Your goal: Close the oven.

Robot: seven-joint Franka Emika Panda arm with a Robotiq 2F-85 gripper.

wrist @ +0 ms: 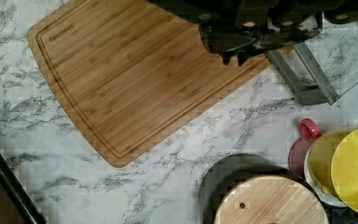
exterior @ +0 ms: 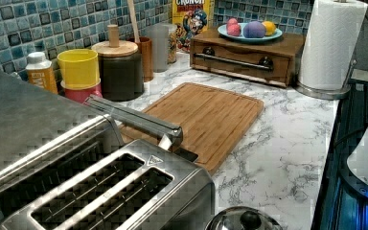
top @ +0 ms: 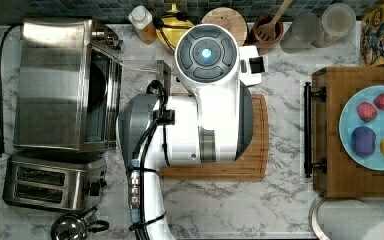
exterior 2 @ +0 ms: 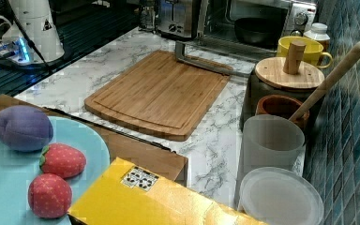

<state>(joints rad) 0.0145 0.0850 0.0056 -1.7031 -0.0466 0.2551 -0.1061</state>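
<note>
A white Franka arm [top: 200, 120] stretches over a marble counter [top: 220, 205] in the top view, its wrist bent down above a bamboo cutting board [wrist: 135, 74] stamped "OAKSWARE". The oven [top: 55, 85], a brushed-steel box with a dark interior, stands at the top view's left, its glass door [exterior 2: 206, 58] dropped open and lying flat, the bar handle beside the board's edge. Below it in the top view sits a two-slot toaster [top: 55, 182]. A yellow cereal box [exterior: 191, 19] reads "CRUNCH" against the blue tile wall. In the wrist view the gripper [wrist: 235, 56] hangs dark over the board's corner, near the door's handle, with its fingertips close together and holding nothing; whether they are fully closed cannot be told. A yellow mug [wrist: 349, 168] and a wood-lidded canister [wrist: 270, 200] stand nearby.
</note>
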